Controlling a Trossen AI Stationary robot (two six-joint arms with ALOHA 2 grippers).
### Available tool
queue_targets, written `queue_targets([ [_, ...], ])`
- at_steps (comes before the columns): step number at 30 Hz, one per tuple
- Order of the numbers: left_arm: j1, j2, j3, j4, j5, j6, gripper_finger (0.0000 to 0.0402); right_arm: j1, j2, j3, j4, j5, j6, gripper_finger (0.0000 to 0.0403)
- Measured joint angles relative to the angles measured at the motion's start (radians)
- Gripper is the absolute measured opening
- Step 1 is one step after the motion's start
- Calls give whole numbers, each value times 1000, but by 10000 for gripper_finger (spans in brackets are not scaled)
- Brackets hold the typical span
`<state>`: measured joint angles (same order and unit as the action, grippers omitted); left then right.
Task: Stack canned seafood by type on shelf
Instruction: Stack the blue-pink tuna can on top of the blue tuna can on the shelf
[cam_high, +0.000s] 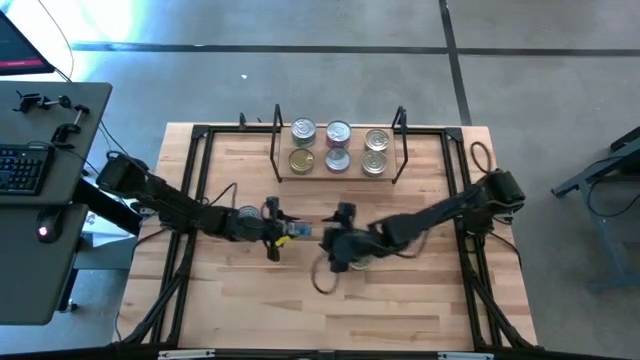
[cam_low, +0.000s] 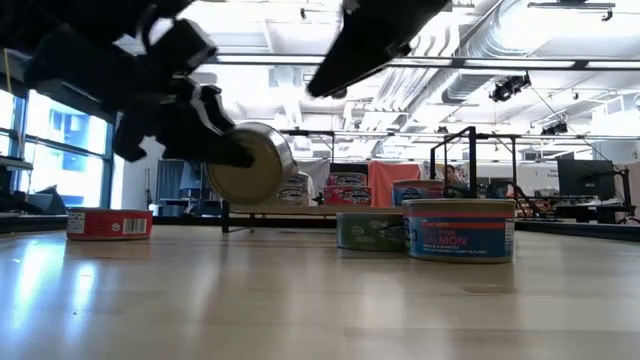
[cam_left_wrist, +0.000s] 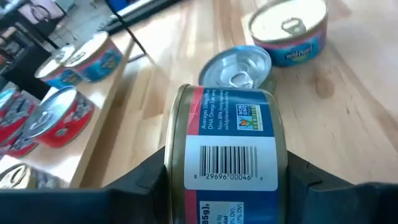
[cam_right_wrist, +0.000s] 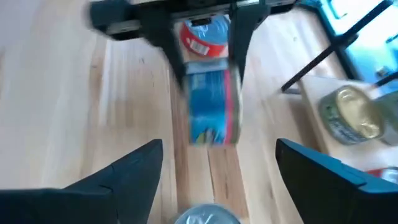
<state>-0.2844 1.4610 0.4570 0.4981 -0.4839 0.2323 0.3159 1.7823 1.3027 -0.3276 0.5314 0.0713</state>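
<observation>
You are mid-carry: your left gripper (cam_high: 283, 231), at the centre of the high view, is clenched on a can (cam_left_wrist: 225, 146) turned on its side and lifted off the table (cam_high: 400, 300), while the right gripper (cam_right_wrist: 214, 162), just beside it at centre right, hangs with its jaws spread and nothing between them. The shelf (cam_high: 338, 172) sits at upper centre with six cans already on its board, in three pairs. Next, I judge, you must pass the held can to the right gripper. Its blue and red label shows a barcode reading 29696 00046; in the low view a can at centre right (cam_low: 460, 229) reads SALMON
</observation>
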Motion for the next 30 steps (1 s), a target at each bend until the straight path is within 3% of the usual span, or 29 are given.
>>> queue_targets([
  [4,-4,-73,-120,243,46,15,169,54,-71,-140,122,114,38,305],
  [8,-3,-99,-261,609,216,32,169,83,-93,-344,517,126,45,306],
  [12,3,-99,-349,913,370,49,169,77,-50,-488,998,17,-9,307],
  [15,3,-95,-372,1007,420,62,169,44,1,-509,1221,-104,-126,307],
  [18,3,-93,-363,1034,428,83,169,24,21,-468,1248,-197,-286,307],
  [22,3,-90,-355,1035,428,85,169,18,22,-380,1242,-199,-417,307],
  [30,3,-91,-326,1036,419,119,169,13,21,-160,915,-158,-491,307],
])
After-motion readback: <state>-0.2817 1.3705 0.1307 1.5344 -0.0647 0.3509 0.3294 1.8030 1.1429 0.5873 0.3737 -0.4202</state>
